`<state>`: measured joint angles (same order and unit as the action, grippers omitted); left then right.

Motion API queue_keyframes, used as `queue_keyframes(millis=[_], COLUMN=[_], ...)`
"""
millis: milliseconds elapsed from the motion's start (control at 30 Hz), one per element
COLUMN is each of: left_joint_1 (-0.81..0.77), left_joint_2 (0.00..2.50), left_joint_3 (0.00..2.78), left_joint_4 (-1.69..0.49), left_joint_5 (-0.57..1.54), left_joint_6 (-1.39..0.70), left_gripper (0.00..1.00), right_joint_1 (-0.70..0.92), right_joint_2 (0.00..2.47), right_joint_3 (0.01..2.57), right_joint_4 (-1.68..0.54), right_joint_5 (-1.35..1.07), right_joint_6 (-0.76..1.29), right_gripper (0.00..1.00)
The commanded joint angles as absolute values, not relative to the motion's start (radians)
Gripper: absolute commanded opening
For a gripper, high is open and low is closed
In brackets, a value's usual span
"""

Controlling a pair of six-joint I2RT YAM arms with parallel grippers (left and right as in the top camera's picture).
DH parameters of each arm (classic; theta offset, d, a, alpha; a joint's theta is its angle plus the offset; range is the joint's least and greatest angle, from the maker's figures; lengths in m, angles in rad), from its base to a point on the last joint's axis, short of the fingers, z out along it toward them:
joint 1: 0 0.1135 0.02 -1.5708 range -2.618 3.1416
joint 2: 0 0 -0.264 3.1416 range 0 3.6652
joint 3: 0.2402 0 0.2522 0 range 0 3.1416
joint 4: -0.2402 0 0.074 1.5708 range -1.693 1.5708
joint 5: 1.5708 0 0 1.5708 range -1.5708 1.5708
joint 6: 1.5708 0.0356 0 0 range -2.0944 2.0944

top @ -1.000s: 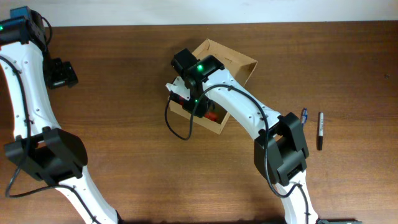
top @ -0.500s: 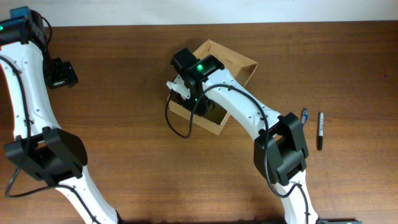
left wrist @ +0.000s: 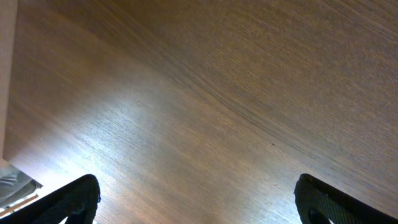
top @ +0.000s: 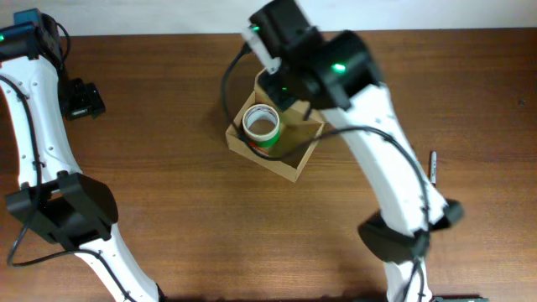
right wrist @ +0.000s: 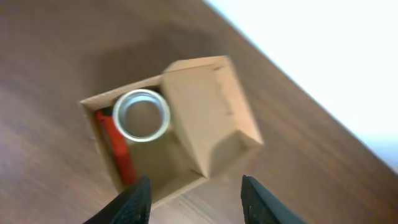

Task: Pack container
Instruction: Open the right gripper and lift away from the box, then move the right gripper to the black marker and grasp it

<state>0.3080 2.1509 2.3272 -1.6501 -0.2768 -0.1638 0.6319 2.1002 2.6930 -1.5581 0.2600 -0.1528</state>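
The tan cardboard container [top: 295, 161] stands open at the table's middle, also seen in the right wrist view [right wrist: 214, 152]. A white tape roll [top: 261, 124] lies flat inside it by the left wall [right wrist: 143, 115], next to a red object [right wrist: 117, 149]. The lid flap [right wrist: 202, 106] stands up over the far half. My right gripper [right wrist: 198, 202] is open and empty, high above the box's far side. In the overhead view the raised right arm [top: 336, 67] covers the box's far side. My left gripper [left wrist: 196, 205] is open and empty over bare wood at the far left [top: 84, 99].
A black marker [top: 433, 166] lies on the table at the right, partly behind the right arm. The table's far edge meets a white wall [top: 168, 17]. The left arm's base [top: 63, 210] stands at the front left.
My right gripper has risen out of the box and well above it. The tape roll now lies uncovered inside the box. The left arm has not moved.
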Motion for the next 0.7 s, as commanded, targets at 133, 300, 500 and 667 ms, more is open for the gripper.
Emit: queue_keyframes(millis=[133,300,500,667], left_joint_1=[0.313,0.313,0.313,0.313], left_joint_2=[2.15,2.15,2.15,2.15], left_joint_3=[2.323,2.323,2.323,2.323], left_joint_4=[-1.65,-1.65,-1.65,-1.65], left_joint_5=[-0.273,-0.273,-0.273,-0.273], left_joint_6=[-0.155,-0.155,-0.155,-0.155], left_gripper=[1.0,1.0,1.0,1.0], right_joint_1=[0.591,0.432,0.09,-0.118], right_joint_2=[1.718,1.485,1.407,1.436], right_joint_3=[2.474,2.275,2.104,1.887], right_joint_4=[-1.518,-1.58,-1.668,-1.526], right_joint_5=[0.496,0.535,0.422,0.22], right_joint_6=[-0.095,0.005,0.136,-0.017], right_gripper=[0.51,0.57,0.58,0.61])
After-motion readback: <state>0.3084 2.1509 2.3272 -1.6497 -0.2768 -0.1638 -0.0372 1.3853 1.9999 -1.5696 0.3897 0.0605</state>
